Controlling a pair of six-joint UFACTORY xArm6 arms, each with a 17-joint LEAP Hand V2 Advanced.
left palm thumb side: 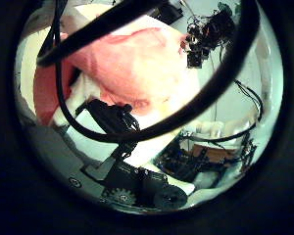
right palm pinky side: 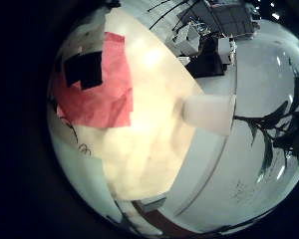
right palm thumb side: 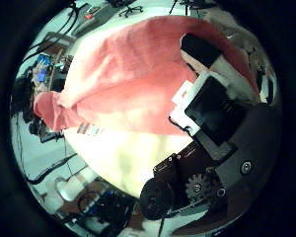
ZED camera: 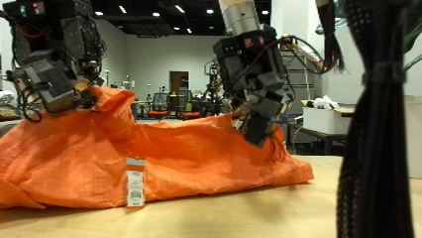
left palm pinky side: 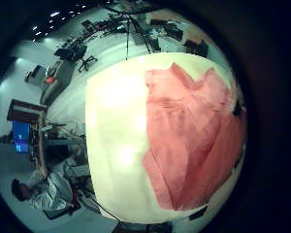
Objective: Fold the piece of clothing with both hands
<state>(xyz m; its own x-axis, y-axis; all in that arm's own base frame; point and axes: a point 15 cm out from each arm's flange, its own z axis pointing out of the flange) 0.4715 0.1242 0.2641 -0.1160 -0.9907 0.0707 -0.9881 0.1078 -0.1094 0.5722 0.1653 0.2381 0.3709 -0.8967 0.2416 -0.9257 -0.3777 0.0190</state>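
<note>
Though bulky in its heap on the table (ZED camera: 263,213), read as light, limp cloth: orange garment (ZED camera: 198,159), soft, creased all over, apt to sag and slide wherever unsupported. Lay with its lower hem and white label (ZED camera: 135,184) resting on the table, while its upper edge stood raised above the table in a slack wall between the two hands. Judged unlikely to tear or slip badly, but sure to droop in the middle unless kept taut. Best taken by pinching the upper edge at two points well apart, near the corners, so the fold could fall straight onto the table.

Hung down over the table, left hand (ZED camera: 52,64), tilted, fingers curled at the peak of the raised edge and apparently pinching cloth there. Hung likewise above the table, right hand (ZED camera: 258,84), fingers pointed downward and closed on the ridge of fabric beneath it. Could not make out the exact grip of either thumb. Seen from the right thumb side palm camera, filled much of the view, so close to that palm.
</note>
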